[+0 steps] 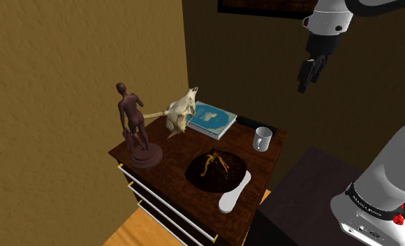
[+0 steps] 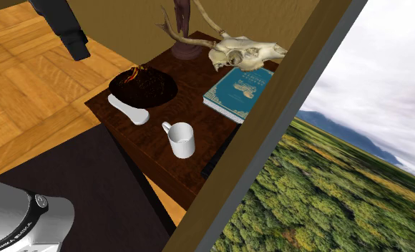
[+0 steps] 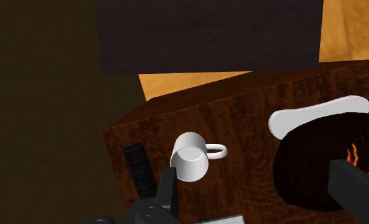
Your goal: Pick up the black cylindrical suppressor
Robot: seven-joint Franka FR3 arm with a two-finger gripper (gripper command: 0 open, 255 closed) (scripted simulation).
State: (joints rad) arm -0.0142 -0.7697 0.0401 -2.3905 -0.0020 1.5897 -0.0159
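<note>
The black ribbed cylindrical suppressor (image 3: 137, 167) lies on the dark wooden dresser top (image 3: 240, 118), along its back edge by the wall, just beside the white mug (image 3: 191, 156). In the shoulder view the suppressor (image 1: 248, 121) is a dark bar behind the mug (image 1: 262, 139). It also shows as a dark strip (image 2: 217, 160) against the wall in the second exterior view. My gripper (image 1: 306, 78) hangs high above the dresser's back corner, well clear of everything. Its fingers stand apart with nothing between them, so the gripper (image 3: 250, 178) is open.
On the dresser stand a brown figurine (image 1: 133, 120), an antlered skull (image 1: 181, 112), a teal book (image 1: 212, 119), a dark mound with orange streaks (image 1: 216, 170) and a white spoon-shaped piece (image 1: 234, 193). The wall runs close behind the suppressor. Wooden floor (image 2: 27, 107) lies beside the dresser.
</note>
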